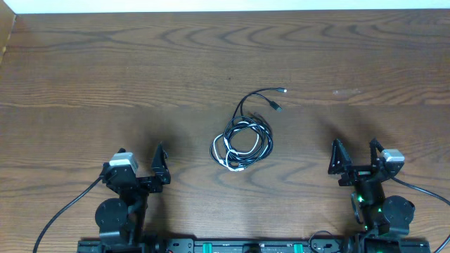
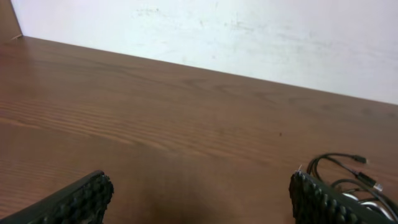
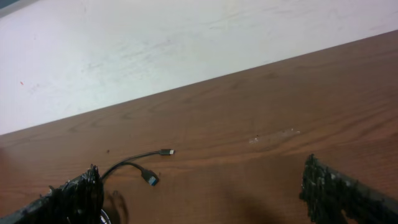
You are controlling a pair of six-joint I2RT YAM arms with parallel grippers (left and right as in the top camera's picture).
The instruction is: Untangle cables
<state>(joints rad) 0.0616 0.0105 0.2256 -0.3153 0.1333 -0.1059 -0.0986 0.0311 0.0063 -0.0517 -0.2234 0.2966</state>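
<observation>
The cables [image 1: 242, 140] lie in one tangled coil at the table's middle: thin black cords looped with a thin white cord. Two black plug ends [image 1: 278, 98] stretch out up and to the right. My left gripper [image 1: 140, 165] is open and empty, left of the coil and apart from it. My right gripper [image 1: 355, 156] is open and empty, right of the coil. In the left wrist view the coil [image 2: 354, 180] shows at the lower right beside my right finger. In the right wrist view the two plug ends [image 3: 152, 165] lie past my left finger.
The wooden table [image 1: 105, 70] runs to a white wall at its far edge [image 1: 225, 8]. Black wires [image 1: 63, 214] trail from the cameras on both grippers out to the sides.
</observation>
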